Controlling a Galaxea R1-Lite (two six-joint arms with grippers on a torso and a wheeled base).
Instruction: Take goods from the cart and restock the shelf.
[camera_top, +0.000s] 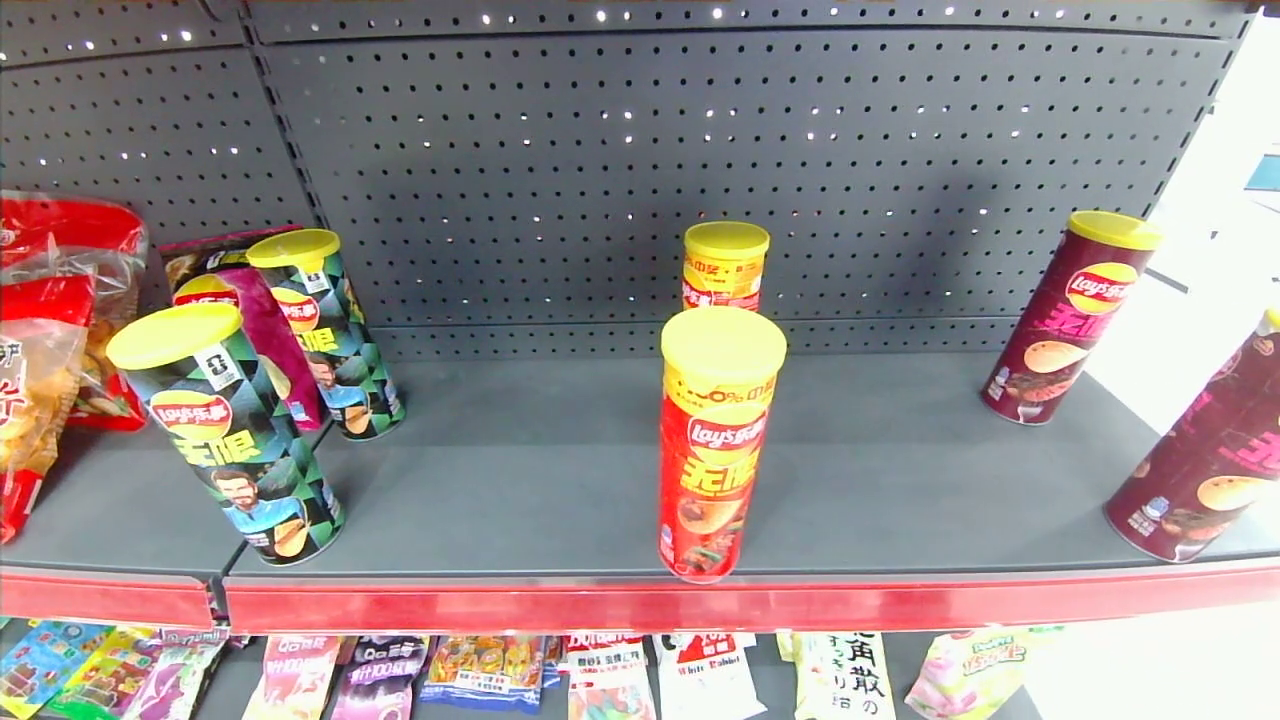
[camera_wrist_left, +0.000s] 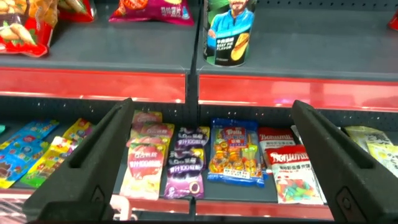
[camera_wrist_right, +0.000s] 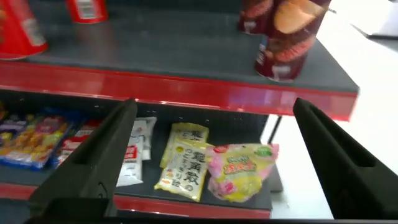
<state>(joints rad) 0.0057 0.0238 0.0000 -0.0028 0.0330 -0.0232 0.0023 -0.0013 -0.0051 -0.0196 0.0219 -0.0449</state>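
Observation:
The grey shelf (camera_top: 540, 470) holds upright chip cans with yellow lids. A red can (camera_top: 715, 450) stands at the front edge with a second red can (camera_top: 724, 265) behind it. Two green-black cans (camera_top: 235, 440) stand on the left, and two maroon cans (camera_top: 1068, 320) on the right. My left gripper (camera_wrist_left: 211, 109) is open and holds nothing. It faces the shelf's red lip (camera_wrist_left: 249, 90), below a green-black can (camera_wrist_left: 229, 31). My right gripper (camera_wrist_right: 214, 106) is also open and holds nothing, below the maroon cans (camera_wrist_right: 289, 37) near the shelf's right end.
Red snack bags (camera_top: 50, 330) crowd the shelf's far left. The lower tier holds rows of flat snack packets (camera_wrist_left: 233, 152) and a yellow packet (camera_wrist_right: 186, 162). Bare shelf lies between the can groups. A perforated back panel (camera_top: 600, 170) closes the rear.

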